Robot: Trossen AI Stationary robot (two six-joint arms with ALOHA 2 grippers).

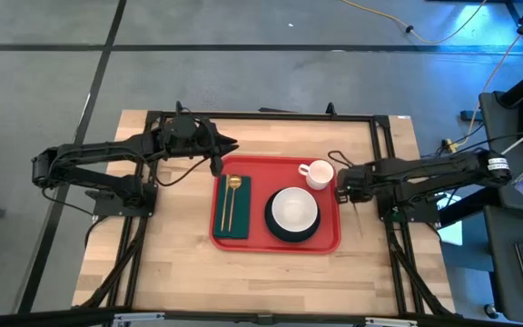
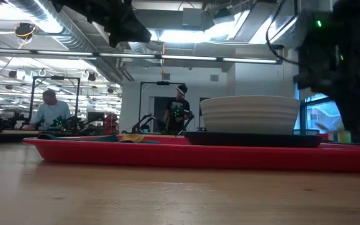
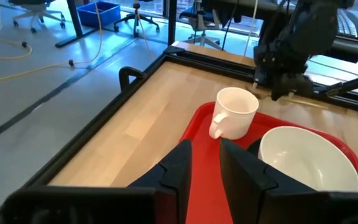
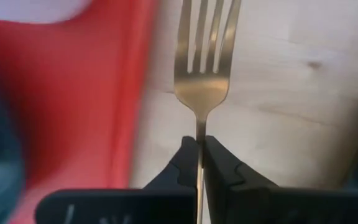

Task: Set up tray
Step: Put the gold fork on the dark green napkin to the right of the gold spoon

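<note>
The tray (image 1: 276, 243), red smooth plastic, rectangular with rounded corners and a raised rim, lies at the table's (image 1: 180, 272) centre, long axis running 9 to 3 o'clock. On it we note a dark green cloth (image 1: 232, 207) bearing a gold spoon (image 1: 232, 195) at 9, a white ribbed bowl (image 1: 294, 211) on a dark plate (image 1: 280, 232) near centre, and a white mug (image 1: 317, 173) at 1. The right gripper (image 4: 200, 146), just off the tray's 3 o'clock edge, pinches a gold fork (image 4: 205, 59) by its thin handle. The left gripper (image 3: 205, 152) hovers at the 11 o'clock corner, fingers narrowly parted, holding nothing.
</note>
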